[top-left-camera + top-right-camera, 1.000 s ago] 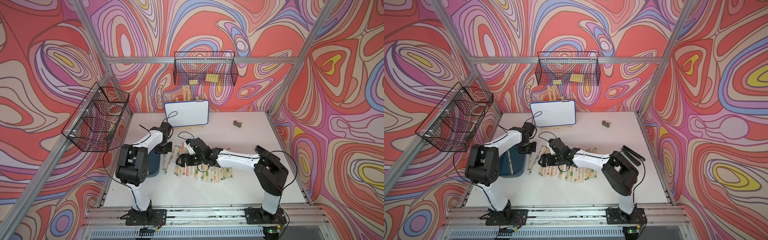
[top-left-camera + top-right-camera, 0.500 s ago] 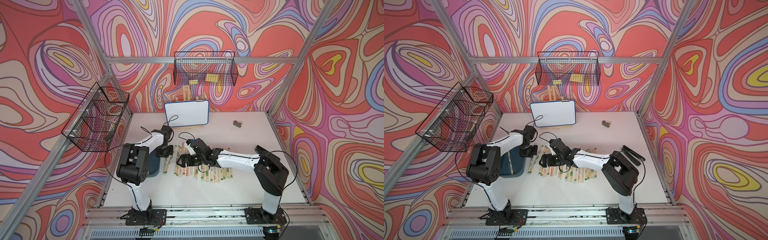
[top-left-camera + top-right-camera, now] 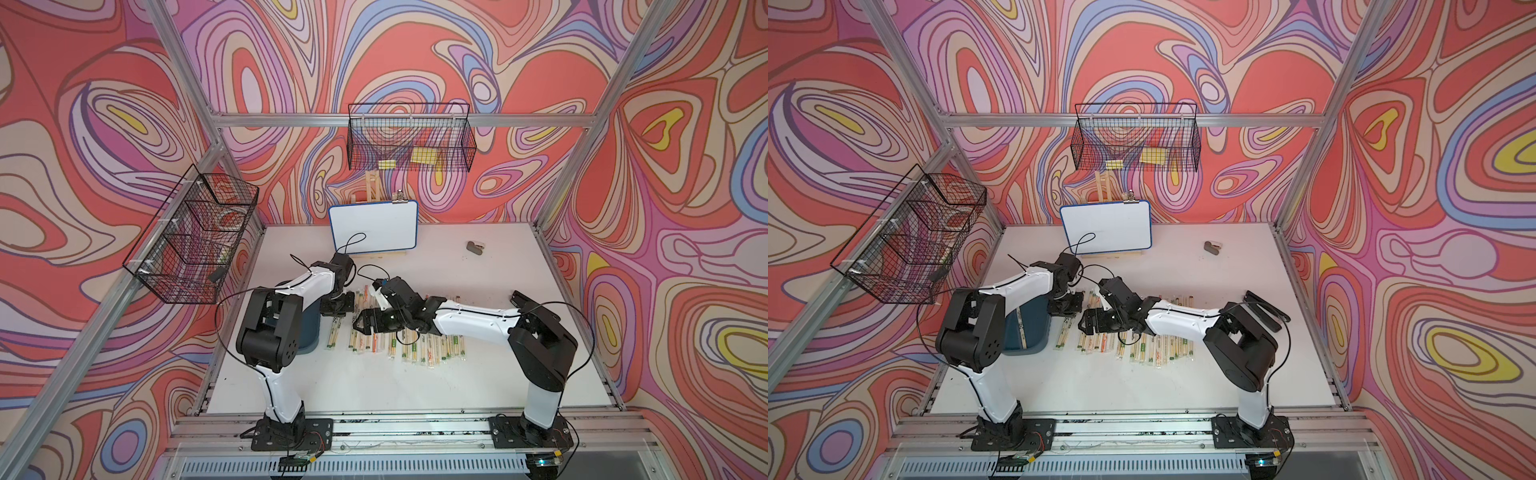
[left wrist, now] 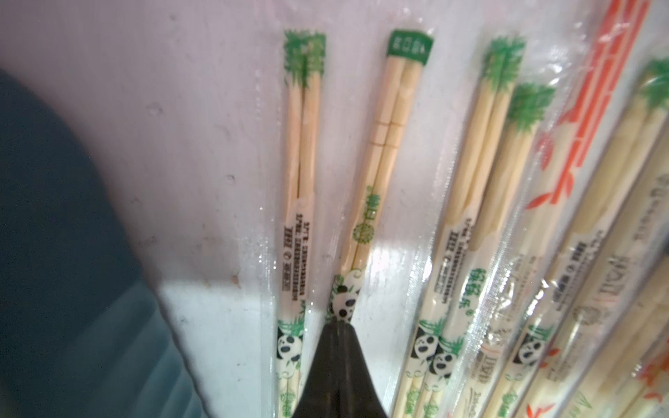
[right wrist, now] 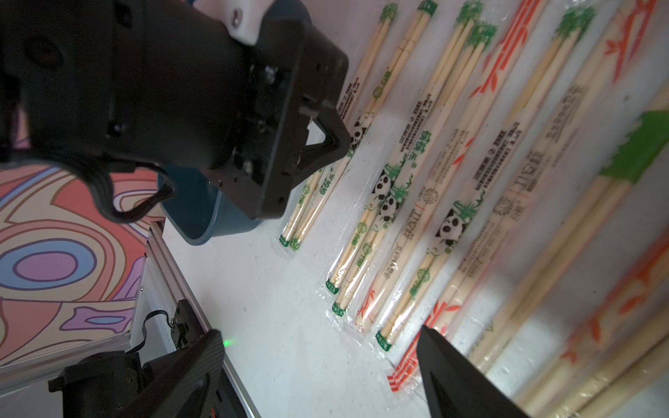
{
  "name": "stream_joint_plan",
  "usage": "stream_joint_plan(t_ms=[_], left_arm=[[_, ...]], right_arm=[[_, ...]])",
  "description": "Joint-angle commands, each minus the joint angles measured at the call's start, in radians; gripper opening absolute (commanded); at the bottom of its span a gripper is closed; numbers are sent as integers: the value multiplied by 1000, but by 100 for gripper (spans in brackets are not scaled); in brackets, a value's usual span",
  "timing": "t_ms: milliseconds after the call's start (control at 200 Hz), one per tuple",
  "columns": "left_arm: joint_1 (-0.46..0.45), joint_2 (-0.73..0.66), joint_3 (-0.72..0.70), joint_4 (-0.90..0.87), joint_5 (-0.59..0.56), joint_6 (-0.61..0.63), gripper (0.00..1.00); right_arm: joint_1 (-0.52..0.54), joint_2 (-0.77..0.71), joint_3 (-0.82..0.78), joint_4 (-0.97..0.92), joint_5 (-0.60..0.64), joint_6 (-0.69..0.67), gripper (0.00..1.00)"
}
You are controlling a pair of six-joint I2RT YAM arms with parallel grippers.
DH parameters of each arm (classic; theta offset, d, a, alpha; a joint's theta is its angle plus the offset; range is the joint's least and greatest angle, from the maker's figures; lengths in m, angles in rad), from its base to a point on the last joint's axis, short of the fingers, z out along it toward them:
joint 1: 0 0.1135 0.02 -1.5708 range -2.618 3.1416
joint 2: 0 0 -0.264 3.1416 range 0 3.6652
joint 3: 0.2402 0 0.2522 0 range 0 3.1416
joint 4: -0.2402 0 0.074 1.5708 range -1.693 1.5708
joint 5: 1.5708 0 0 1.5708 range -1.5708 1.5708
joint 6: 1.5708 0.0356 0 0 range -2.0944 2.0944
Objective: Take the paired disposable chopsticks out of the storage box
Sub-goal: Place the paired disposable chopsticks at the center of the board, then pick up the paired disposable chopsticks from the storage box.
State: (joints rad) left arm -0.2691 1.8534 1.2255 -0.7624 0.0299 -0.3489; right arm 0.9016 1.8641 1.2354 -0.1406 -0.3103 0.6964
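Left jaws shifted beside storage box; chopstick pair pinched between them.

Left arm is covering most of the box in the top left view; right gripper is hiding the middles of some chopsticks. Box is blurring out in left wrist view, edge cropping it.

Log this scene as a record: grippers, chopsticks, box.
left gripper: shut on one panda-print pair, at the row's box-side end
right gripper: open, empty, over the row
row: sleeved pairs side by side on the table, outside the box
box: teal, beside the row, partly hidden by the left arm
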Motion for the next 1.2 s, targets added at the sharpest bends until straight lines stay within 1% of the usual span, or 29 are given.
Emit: stream_joint_plan(t_ms=[0,150,210,250,310,350,431,486,546,621,746,826,906,1197], left_arm=[[-2,-46,-14,8,-22,-31,0],[2,-130,23,-14,-69,-48,0],[9,-161,46,-34,-86,-45,3],[18,-177,57,-47,-99,-43,8],[41,-206,66,-60,-112,-38,17],[60,-225,65,-65,-113,-37,19],[116,-255,53,-73,-116,-32,26],[162,-276,36,-72,-108,-27,36],[210,-294,20,-75,-101,-23,41],[258,-310,0,-76,-94,-8,53],[339,-310,-41,-68,-68,4,65],[384,-302,-67,-61,-53,6,69],[416,-288,-86,-54,-41,9,71],[480,-206,-102,-32,-6,20,69]], right_arm=[[-7,-43,-13,16,11,-1,89],[-7,-46,-14,15,11,-3,89],[-6,-45,-13,18,8,-3,89],[-7,-44,-13,20,4,-4,89],[-7,-40,-11,25,-2,-6,89],[-6,-36,-8,27,-6,-6,89],[-6,-28,2,26,-13,-7,89],[-5,-23,10,24,-19,-11,89],[-6,-18,17,25,-24,-11,89],[-5,-14,22,27,-25,-13,89],[-5,-5,36,30,-33,-18,89],[-6,0,42,33,-38,-21,89],[-6,9,53,29,-39,-20,89],[-6,34,78,29,-58,-27,89]])
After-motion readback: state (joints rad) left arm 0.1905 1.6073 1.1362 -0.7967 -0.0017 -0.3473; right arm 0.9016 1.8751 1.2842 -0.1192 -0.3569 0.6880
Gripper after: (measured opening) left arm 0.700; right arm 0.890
